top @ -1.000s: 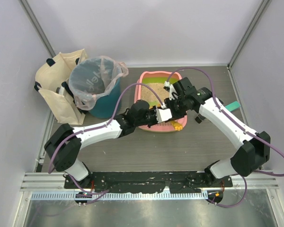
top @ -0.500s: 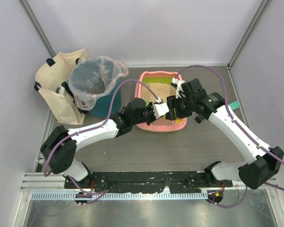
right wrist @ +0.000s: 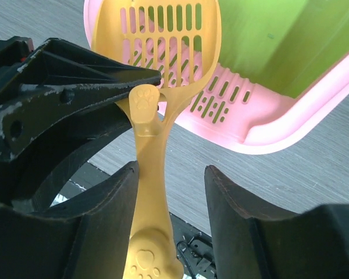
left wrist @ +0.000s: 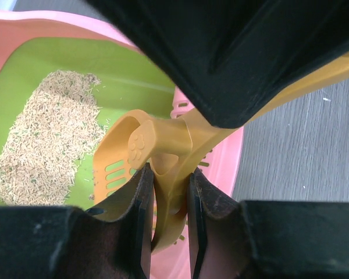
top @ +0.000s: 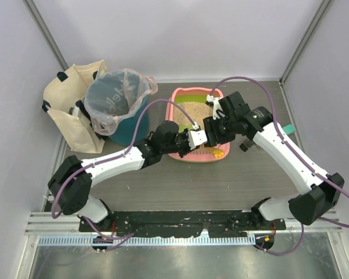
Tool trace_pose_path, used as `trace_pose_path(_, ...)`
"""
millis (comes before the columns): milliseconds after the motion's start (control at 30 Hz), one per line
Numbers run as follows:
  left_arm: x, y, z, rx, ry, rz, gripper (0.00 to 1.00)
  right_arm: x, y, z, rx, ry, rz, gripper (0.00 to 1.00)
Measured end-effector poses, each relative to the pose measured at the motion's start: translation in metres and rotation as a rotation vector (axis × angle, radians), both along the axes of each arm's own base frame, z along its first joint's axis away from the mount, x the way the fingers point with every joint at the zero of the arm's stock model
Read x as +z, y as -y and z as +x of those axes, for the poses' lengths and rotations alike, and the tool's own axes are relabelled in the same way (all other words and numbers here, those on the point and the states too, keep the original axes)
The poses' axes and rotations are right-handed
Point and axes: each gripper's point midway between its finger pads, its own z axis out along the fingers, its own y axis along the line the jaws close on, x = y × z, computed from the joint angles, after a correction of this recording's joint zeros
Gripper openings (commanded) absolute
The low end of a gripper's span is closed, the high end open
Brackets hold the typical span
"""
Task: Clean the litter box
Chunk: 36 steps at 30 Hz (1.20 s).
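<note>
The left pincer (left wrist: 167, 203) is clamped narrowly on the neck of the orange scoop (left wrist: 125, 160), just below its slotted head. The right pincer (right wrist: 171, 192) stands open astride the scoop's handle, with a clear gap on one side. The scoop's head hangs over the slotted ledge at the near end of the litter box (right wrist: 267, 125), a pink tray with beige litter (left wrist: 41, 145) on its green floor. The litter box sits on the bench (top: 221, 186), just right of a teal bin (top: 125, 131) with a clear liner. A cream bag (top: 64, 113) stands beside the bin.
</note>
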Motion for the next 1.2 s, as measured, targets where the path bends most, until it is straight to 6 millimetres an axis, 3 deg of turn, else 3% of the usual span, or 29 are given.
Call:
trace_pose_path(233, -0.009, -0.005, -0.005, -0.012, -0.014, 0.044, 0.0, -0.016, -0.013, -0.005, 0.044, -0.053, -0.029, 0.48)
trace_pose_path(500, 0.003, -0.004, 0.0, 0.006, 0.022, 0.018, 0.0, -0.026, -0.021, -0.019, 0.087, -0.108, -0.022, 0.45)
trace_pose_path(600, 0.009, -0.005, 0.001, 0.011, 0.045, 0.007, 0.0, -0.032, -0.021, -0.025, 0.094, -0.137, -0.021, 0.32)
trace_pose_path(633, 0.009, -0.006, 0.001, 0.014, 0.048, 0.009, 0.0, -0.033, -0.022, -0.026, 0.095, -0.142, -0.018, 0.2)
trace_pose_path(733, 0.008, -0.006, 0.002, 0.018, 0.058, 0.014, 0.0, -0.033, -0.022, -0.028, 0.087, -0.155, -0.014, 0.01)
trace_pose_path(833, 0.009, -0.006, 0.003, 0.024, 0.063, 0.012, 0.39, -0.033, -0.021, -0.027, 0.075, -0.155, -0.017, 0.01)
trace_pose_path(867, 0.009, -0.006, 0.003, 0.026, 0.063, 0.013, 0.66, -0.034, -0.021, -0.027, 0.07, -0.153, -0.021, 0.01)
trace_pose_path(967, 0.012, -0.007, 0.006, 0.048, 0.073, 0.007, 0.97, -0.036, -0.015, -0.024, 0.046, -0.145, -0.05, 0.01)
trace_pose_path(1200, 0.039, -0.016, 0.015, 0.121, 0.125, -0.047, 1.0, -0.036, -0.002, -0.01, -0.019, -0.105, -0.128, 0.01)
